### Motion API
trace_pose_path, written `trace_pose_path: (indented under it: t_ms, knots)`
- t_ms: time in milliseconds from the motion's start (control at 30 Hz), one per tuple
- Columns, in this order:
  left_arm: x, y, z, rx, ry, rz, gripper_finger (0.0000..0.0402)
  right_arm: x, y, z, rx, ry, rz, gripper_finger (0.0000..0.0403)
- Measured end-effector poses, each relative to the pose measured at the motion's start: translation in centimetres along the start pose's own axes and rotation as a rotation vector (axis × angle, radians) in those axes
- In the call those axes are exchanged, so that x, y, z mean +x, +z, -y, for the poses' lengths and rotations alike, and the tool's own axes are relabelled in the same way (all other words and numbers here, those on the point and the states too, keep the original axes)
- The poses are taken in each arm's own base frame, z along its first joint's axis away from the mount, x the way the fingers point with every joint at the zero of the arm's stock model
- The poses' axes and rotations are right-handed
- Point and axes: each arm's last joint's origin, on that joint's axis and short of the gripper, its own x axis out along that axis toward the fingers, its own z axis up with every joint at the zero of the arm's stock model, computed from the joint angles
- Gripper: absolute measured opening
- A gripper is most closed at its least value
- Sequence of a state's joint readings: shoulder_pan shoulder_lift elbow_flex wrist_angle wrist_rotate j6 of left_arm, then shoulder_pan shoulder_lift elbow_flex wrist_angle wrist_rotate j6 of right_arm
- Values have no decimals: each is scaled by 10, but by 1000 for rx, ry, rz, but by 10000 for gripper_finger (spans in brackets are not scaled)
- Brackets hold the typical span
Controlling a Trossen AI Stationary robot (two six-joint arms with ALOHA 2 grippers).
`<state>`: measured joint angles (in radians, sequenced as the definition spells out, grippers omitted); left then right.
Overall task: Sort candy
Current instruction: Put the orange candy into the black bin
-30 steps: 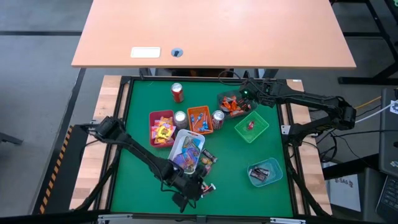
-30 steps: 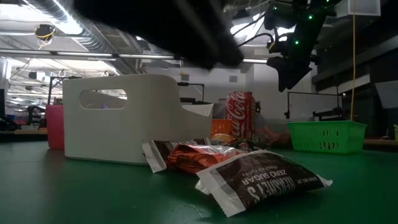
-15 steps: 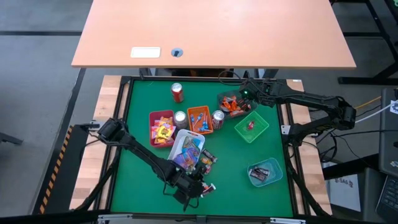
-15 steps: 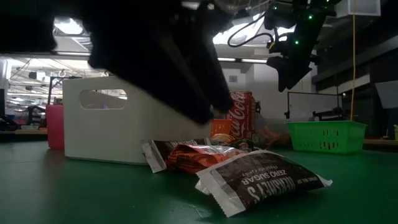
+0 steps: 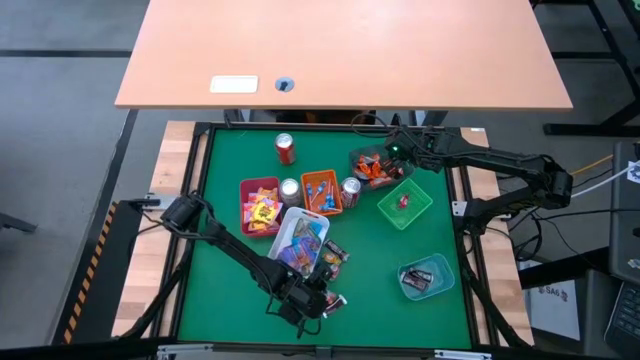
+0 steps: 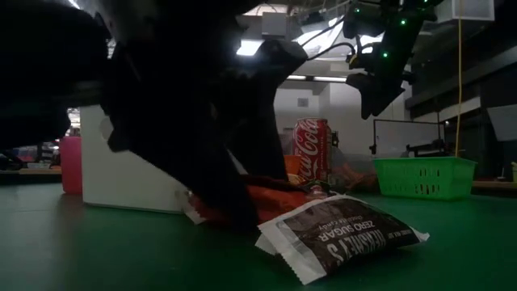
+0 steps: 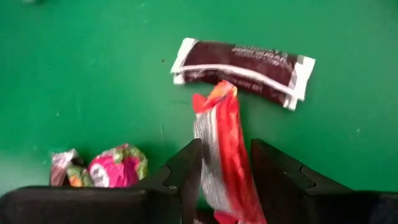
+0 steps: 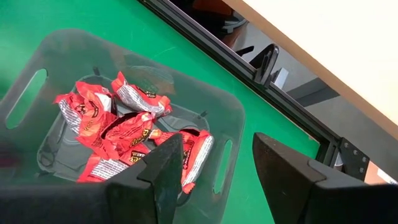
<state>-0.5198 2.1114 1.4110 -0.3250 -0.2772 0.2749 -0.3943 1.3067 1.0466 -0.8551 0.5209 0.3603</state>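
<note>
Dropping my left jaws [image 7: 225, 165] onto the red candy [image 7: 221, 146] beside the brown bar [image 7: 242, 65], straddling it closely, grip next.

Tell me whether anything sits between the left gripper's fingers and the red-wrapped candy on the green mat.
Nothing visible does. The left gripper is down at the mat with the red-wrapped candy already lying between its open fingers. The dark brown candy bar lies just past the red wrapper's far tip, beyond the fingers.
</note>
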Motion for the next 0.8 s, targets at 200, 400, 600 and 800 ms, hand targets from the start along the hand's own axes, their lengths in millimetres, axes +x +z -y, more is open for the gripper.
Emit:
trace_pose_path:
  t_ms: [200,400,600,800]
  knots:
    - [5,-1,2,25,-9,-3,123,0,0,0,0,0,0,193]
    - [5,-1,2,18,-10,-1,81,0,0,0,0,1,-1,193]
    - [5,0,2,9,-5,7,43,0,0,0,-18,1,-2,193]
    - [0,11,-3,-74,2,37,45,-7,-2,4,-67,19,6,193]
